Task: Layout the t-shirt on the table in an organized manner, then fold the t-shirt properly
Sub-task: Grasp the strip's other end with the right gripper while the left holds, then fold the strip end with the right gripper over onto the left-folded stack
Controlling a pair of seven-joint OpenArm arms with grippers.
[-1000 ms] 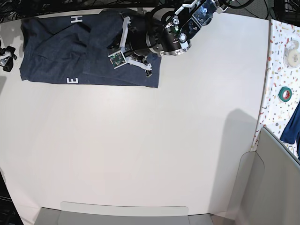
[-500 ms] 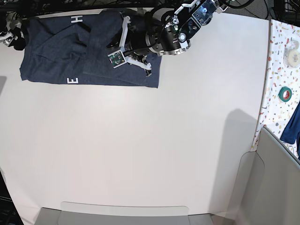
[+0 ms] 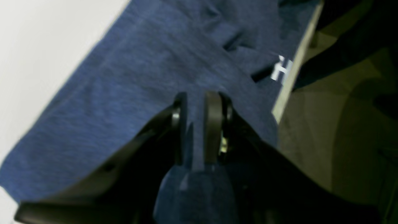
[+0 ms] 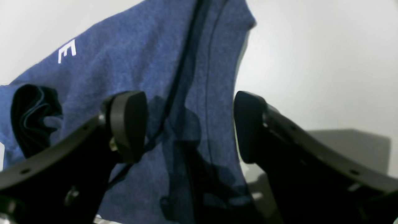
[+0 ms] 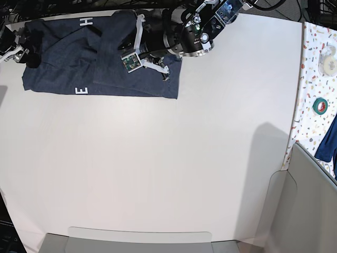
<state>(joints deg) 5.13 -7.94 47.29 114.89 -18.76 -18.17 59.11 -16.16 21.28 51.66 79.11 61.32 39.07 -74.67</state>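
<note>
R gripper (image 4: 189,124) now over shirt (image 5: 100,58) corner, jaws spread, empty; L gripper (image 3: 199,127) hovers over fabric, empty. Next pull should flatten it.

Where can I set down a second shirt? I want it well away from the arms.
The table is bare from below the t-shirt down to the near edge, and rightward to the speckled side surface. The far strip is crowded: the left gripper hovers over the shirt and the right gripper at its other end.
</note>
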